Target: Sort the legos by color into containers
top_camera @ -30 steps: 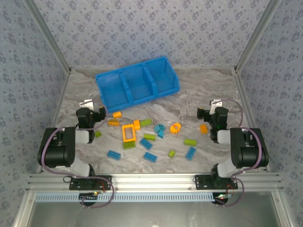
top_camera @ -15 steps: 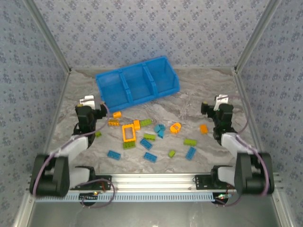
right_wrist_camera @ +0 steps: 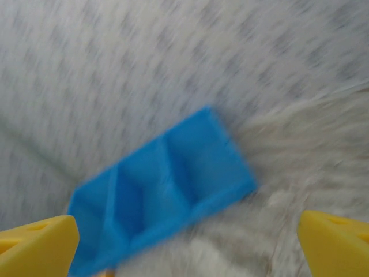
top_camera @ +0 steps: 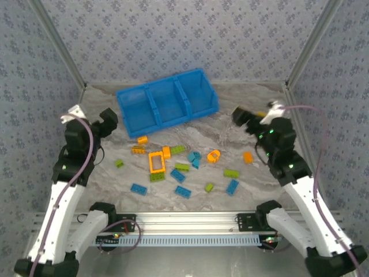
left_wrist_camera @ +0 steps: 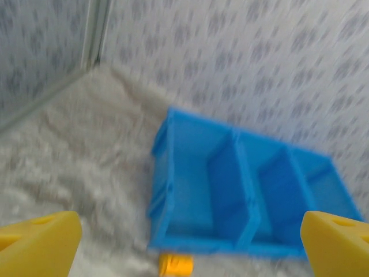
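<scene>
Flowery blue-grey paper covers the walls around a grey, stone-look desk (top_camera: 242, 101). A long bright-blue plastic bin (top_camera: 173, 120) with three open boxes in a row sits slanted near the far edge of the desk, a bit toward the left. I see no brick in it, so I think the sorting has not begun. The small plastic bricks (top_camera: 180, 176), orange, blue and lime green, lie spread over the middle of the desk, between the bin and the near edge. An orange open frame piece (top_camera: 156, 161) lies among them. One small orange brick (top_camera: 142, 139) lies just beside the bin's front wall.

The left claw (top_camera: 108, 118) hangs raised by the left end of the bin. The right claw (top_camera: 241, 115) hangs off the bin's right end. Both hold nothing. In the blurry wrist views the left yellow fingertips (left_wrist_camera: 37, 248) sit far apart, and so do the right yellow fingertips (right_wrist_camera: 34, 245), so both claws are spread wide.

What could go wrong? The bricks are hard and smooth with bumps on top, so one could slip or pop out of a pinch. Many lie close together, so a claw coming down could knock the ones next door. The bin looks light, with thin walls, and a bump could slide it. The frame piece is hollow, so a claw could close on air. The three boxes look alike, so a brick could land with the wrong color.
</scene>
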You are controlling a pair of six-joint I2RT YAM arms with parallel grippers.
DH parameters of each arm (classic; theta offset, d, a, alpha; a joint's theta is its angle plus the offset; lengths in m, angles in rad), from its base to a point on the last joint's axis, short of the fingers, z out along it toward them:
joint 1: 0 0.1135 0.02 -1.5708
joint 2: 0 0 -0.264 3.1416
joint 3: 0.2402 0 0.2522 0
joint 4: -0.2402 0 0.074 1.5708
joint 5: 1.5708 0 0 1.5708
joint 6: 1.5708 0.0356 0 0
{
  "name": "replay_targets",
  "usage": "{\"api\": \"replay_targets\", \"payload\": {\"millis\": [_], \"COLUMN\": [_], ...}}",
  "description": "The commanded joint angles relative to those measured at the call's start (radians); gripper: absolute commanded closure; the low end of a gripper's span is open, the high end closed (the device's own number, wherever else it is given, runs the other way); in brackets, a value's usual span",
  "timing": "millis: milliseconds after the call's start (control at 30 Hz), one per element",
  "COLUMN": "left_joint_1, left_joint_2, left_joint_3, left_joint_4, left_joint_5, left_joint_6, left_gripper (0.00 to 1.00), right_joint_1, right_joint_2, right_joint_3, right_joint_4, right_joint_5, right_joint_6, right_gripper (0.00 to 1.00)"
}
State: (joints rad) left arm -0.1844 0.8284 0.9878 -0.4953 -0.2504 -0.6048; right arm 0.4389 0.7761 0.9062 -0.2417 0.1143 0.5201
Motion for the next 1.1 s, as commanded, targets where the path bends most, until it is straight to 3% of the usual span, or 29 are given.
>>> {"api": "replay_targets", "payload": {"millis": [0,67,133,300,433,633,800,1067], "left_joint_1": [0.020,0.067,0.117,0.182,0.188,0.184,0.178,0.166], "left_joint_2": [0.199,0.340,0.486,0.762,0.918,1.018,1.089,1.142], "left_joint_3": [0.116,0.197,0.274,0.429,0.502,0.551,0.622,0.687], "left_joint_4": [-0.232,-0.239,-0.232,-0.192,-0.189,-0.102,-0.146,-0.200], "left_joint_5": [0.094,0.155,0.202,0.282,0.297,0.323,0.316,0.318], "left_joint_6": [-0.027,0.007,0.043,0.101,0.139,0.200,0.246,0.330], "left_gripper": [0.02,0.03,0.12,0.28,0.32,0.37,0.53,0.88], "right_joint_1": [0.192,0.282,0.347,0.422,0.430,0.428,0.428,0.419], "right_joint_2": [-0.029,0.009,0.077,0.183,0.213,0.248,0.249,0.260], "right_joint_3": [0.024,0.028,0.041,0.099,0.112,0.122,0.111,0.128], "right_joint_4": [-0.112,-0.106,-0.092,-0.052,-0.023,-0.053,-0.058,-0.104], "right_joint_5": [0.126,0.160,0.150,0.073,0.038,0.034,0.035,0.051], "right_joint_6": [-0.137,-0.174,-0.202,-0.236,-0.238,-0.224,-0.201,-0.201], "right_gripper": [0.00,0.00,0.00,0.00,0.00,0.00,0.00,0.00]}}
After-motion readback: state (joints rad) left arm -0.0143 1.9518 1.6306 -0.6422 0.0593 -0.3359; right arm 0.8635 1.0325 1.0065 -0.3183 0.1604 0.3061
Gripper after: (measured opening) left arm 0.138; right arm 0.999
